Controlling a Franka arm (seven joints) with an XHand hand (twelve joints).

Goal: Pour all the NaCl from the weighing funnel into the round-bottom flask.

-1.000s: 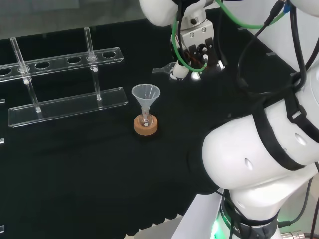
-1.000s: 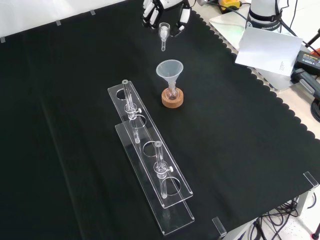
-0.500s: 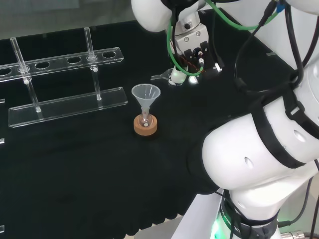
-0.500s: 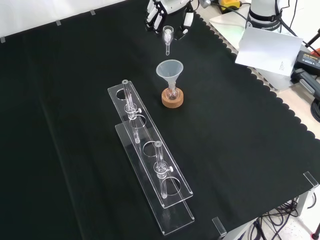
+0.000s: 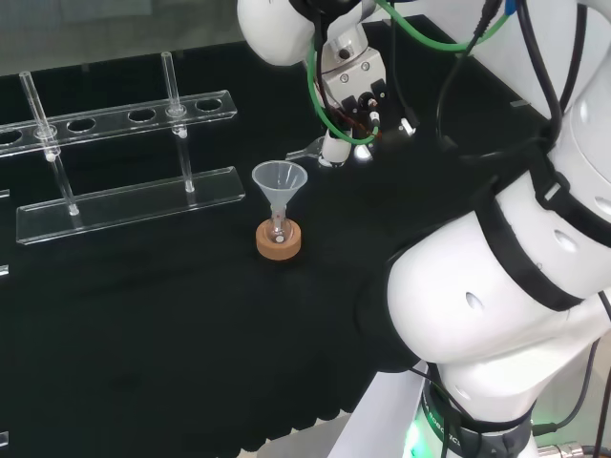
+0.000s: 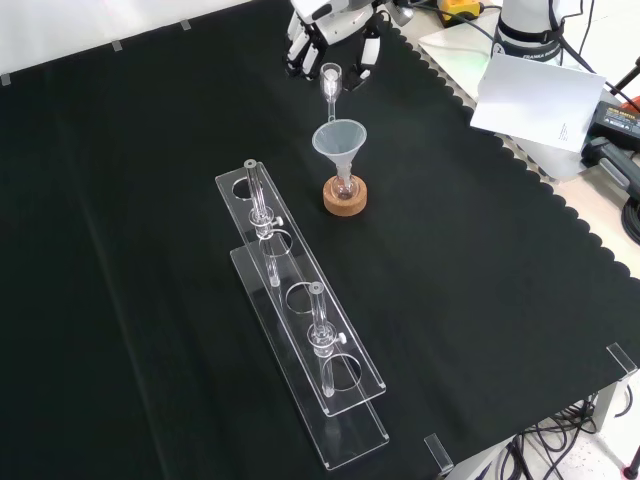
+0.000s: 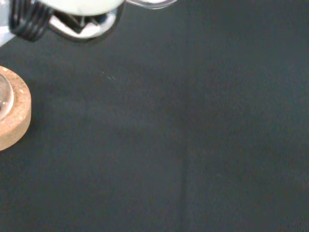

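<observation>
A small round-bottom flask [image 6: 345,184] sits on a cork ring [image 6: 345,197] with a clear plastic funnel [image 6: 340,139] standing in its neck. The hand [image 6: 336,28] comes in from the top of the front view with its fingers curled on a small clear weighing funnel [image 6: 328,84]. The weighing funnel's spout points down, just above the far rim of the plastic funnel. In the head view the hand [image 5: 346,141] hangs to the right of the plastic funnel [image 5: 279,181] and the cork ring [image 5: 279,240]. The wrist view catches the cork ring [image 7: 12,117].
A clear acrylic test tube rack [image 6: 300,335] with two glass tubes stands nearer the camera in the front view, to the left in the head view [image 5: 124,167]. White paper [image 6: 535,95] and cables lie beyond the cloth's scalloped right edge. The arm's white links [image 5: 516,277] stand at the head view's right.
The hand has lowered the weighing funnel towards the flask: slightly down in the head view. Its spout now hangs just over the plastic funnel's rim. Flask, ring and rack have not moved.
</observation>
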